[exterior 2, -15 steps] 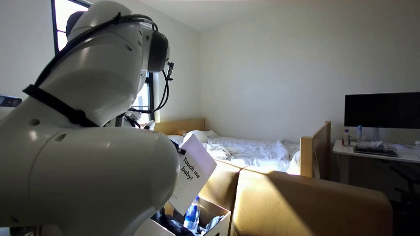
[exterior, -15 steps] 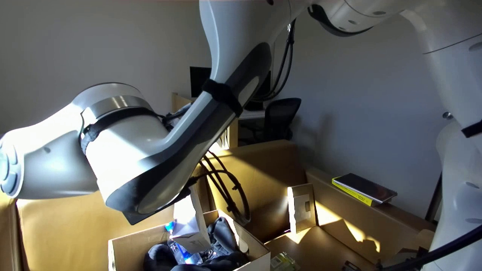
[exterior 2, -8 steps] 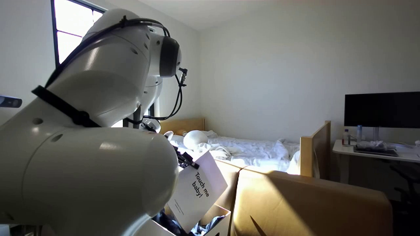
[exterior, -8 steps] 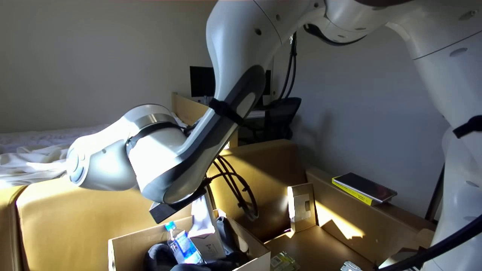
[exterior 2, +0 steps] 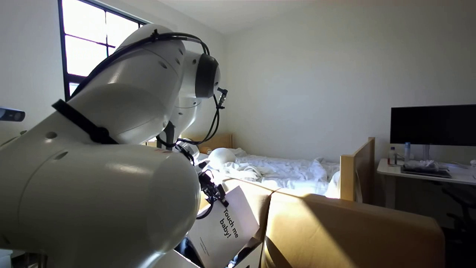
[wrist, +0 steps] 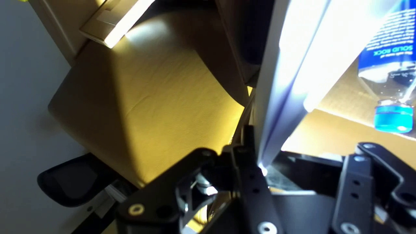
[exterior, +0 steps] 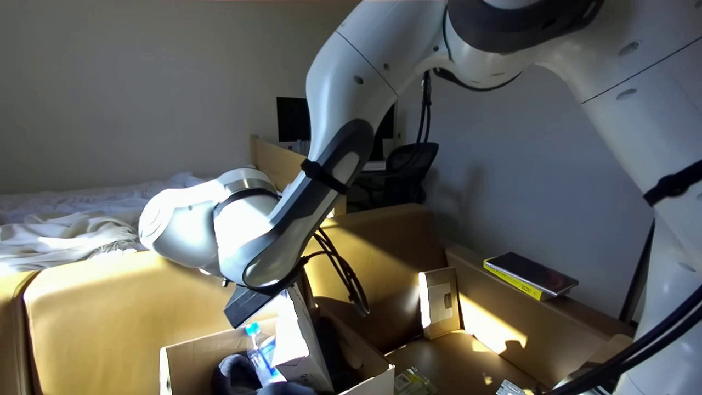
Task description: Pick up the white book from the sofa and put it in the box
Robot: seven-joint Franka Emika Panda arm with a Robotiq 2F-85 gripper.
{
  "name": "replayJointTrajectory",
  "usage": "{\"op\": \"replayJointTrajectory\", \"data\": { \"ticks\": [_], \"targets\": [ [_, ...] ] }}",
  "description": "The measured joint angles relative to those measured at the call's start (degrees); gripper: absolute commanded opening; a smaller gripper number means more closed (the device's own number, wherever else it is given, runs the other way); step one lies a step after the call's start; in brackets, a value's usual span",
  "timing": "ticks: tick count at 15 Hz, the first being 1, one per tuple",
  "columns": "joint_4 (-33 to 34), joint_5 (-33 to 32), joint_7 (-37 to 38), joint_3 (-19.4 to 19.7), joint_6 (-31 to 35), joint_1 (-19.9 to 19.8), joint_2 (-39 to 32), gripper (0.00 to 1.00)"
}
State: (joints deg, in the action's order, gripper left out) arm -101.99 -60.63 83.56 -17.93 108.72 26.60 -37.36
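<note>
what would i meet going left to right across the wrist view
Plain grey wall, mustard-yellow upholstered sofa, white rectangular book, clear plastic bottle with a blue cap.

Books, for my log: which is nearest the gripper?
The white book, at the fingertips; the dark notebook and yellow book lie stacked on the sofa's arm.

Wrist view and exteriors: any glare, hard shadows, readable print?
Wrist view: glare whites out much of the book, but SOLID ROCK on the bottle is readable. In an exterior view: the window is blown out, a hard shadow edge crosses the sofa, and the book's "Touch me baby!" is legible. In an exterior view: the box is dark inside at image bottom.
</note>
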Motion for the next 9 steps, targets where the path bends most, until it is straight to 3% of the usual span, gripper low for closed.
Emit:
{"op": "replayJointTrajectory", "data": {
  "ticks": [4, 9],
  "targets": [
    [1.29, 2.6, -5.97, -0.05, -0.14, 1.33, -1.02, 0.01],
    [2.11, 0.96, -8.02, 0.27, -0.18, 6.54, -2.69, 0.01]
  ]
}}
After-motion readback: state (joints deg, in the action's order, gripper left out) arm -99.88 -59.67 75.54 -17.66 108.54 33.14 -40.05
